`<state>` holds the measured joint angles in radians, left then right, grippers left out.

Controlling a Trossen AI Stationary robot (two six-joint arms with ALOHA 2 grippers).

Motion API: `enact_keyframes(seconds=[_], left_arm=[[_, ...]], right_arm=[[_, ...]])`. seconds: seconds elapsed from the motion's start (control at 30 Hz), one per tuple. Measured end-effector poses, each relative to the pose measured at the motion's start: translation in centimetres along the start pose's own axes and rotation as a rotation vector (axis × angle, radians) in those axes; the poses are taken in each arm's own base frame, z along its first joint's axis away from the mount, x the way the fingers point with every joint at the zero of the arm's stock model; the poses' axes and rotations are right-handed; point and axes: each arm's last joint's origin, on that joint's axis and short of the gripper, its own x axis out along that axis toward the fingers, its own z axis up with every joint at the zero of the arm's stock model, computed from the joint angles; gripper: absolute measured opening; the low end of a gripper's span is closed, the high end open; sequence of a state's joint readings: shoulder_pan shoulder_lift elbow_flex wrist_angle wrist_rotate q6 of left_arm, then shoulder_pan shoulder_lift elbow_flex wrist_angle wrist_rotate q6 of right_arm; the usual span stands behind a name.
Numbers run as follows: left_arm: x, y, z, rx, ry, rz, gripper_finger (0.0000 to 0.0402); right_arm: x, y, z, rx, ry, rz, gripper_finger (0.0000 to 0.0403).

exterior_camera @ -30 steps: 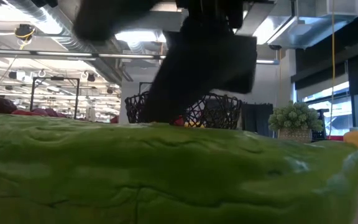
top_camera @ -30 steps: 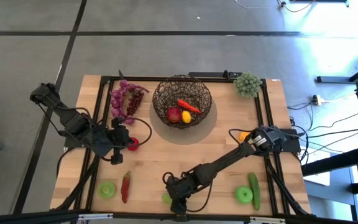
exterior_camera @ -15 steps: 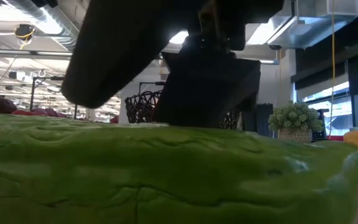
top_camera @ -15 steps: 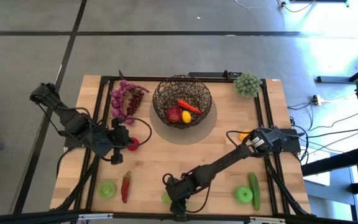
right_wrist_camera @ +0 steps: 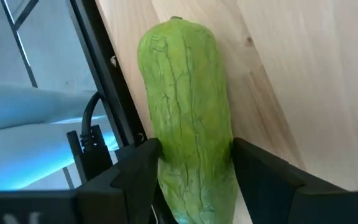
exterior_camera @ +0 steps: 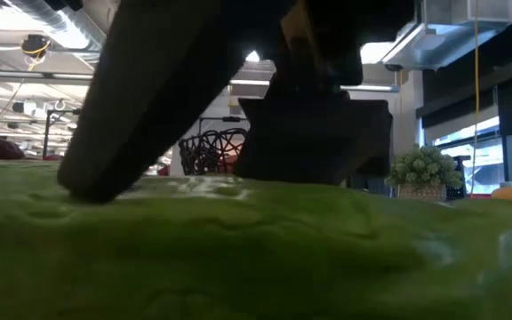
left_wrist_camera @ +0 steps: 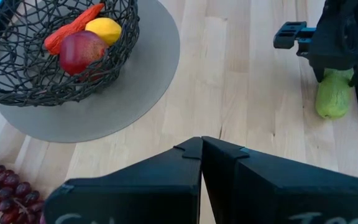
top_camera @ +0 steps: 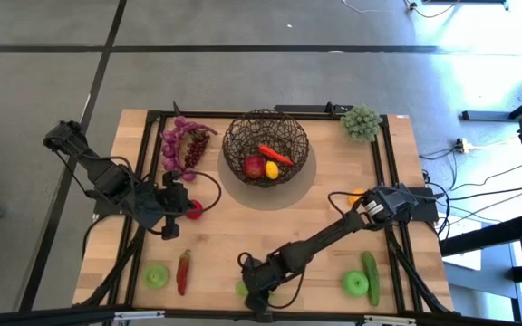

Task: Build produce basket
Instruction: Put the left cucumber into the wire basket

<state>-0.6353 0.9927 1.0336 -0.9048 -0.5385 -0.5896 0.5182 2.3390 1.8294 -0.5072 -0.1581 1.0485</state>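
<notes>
Two green cucumbers are lying out: one cucumber [right_wrist_camera: 185, 93] is sitting between the right gripper's [right_wrist_camera: 194, 152] fingers, the other [top_camera: 371, 272] well apart from it. Two red apples are showing, one [top_camera: 193, 210] just beside the left gripper [left_wrist_camera: 201, 142], one [top_camera: 254, 167] in the single basket [top_camera: 265, 120]. Two green apples [top_camera: 157, 275] [top_camera: 355, 283], one lemon [top_camera: 271, 169], one carrot [top_camera: 276, 154], one chilli [top_camera: 183, 270], one heap of grapes [top_camera: 184, 145] and one pale green cluster [top_camera: 361, 122] are lying farther off.

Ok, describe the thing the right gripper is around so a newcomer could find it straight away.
Start at the woven wire basket at the table's far middle, then come straight to the near edge. There the right gripper straddles a pale green cucumber lying beside the black frame rail. Unlike the darker cucumber near the right corner, this one has a gripper on it.
</notes>
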Motion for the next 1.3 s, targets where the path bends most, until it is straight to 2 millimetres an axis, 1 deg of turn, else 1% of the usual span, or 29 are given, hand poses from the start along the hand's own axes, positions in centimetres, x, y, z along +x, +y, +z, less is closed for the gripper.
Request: enact_keyframes(seconds=[0.13,0.33,0.6,0.67,0.77,0.93,1.13,1.3], left_arm=[[0.0,0.0,0.0,0.001,0.002,0.001,0.0000],[0.0,0.0,0.0,0.026,0.002,0.001,0.0000],[0.0,0.0,0.0,0.027,0.002,0.001,0.0000],[0.0,0.0,0.0,0.028,0.003,0.001,0.0000],[0.0,0.0,0.0,0.028,0.002,0.001,0.0000],[0.0,0.0,0.0,0.028,0.002,0.002,0.0000],[0.0,0.0,0.0,0.047,0.002,0.001,0.0000],[0.0,0.0,0.0,0.072,0.002,0.002,0.0000]], right_arm=[[0.6,-0.2,0.0,0.024,0.022,0.005,0.0201],[0.5,-1.0,0.6,0.044,0.027,-0.029,0.0201],[-0.1,-2.4,2.1,0.040,0.037,-0.077,0.0200],[-0.5,-2.9,2.7,0.054,0.052,-0.105,0.0200],[-1.0,-3.2,3.5,0.058,0.097,-0.089,0.0201],[-1.7,-2.9,4.4,0.042,0.099,-0.088,0.0200],[-3.6,-2.4,4.9,0.056,0.073,-0.200,0.0200],[-4.2,-1.4,5.0,0.021,0.067,-0.172,0.0200]])
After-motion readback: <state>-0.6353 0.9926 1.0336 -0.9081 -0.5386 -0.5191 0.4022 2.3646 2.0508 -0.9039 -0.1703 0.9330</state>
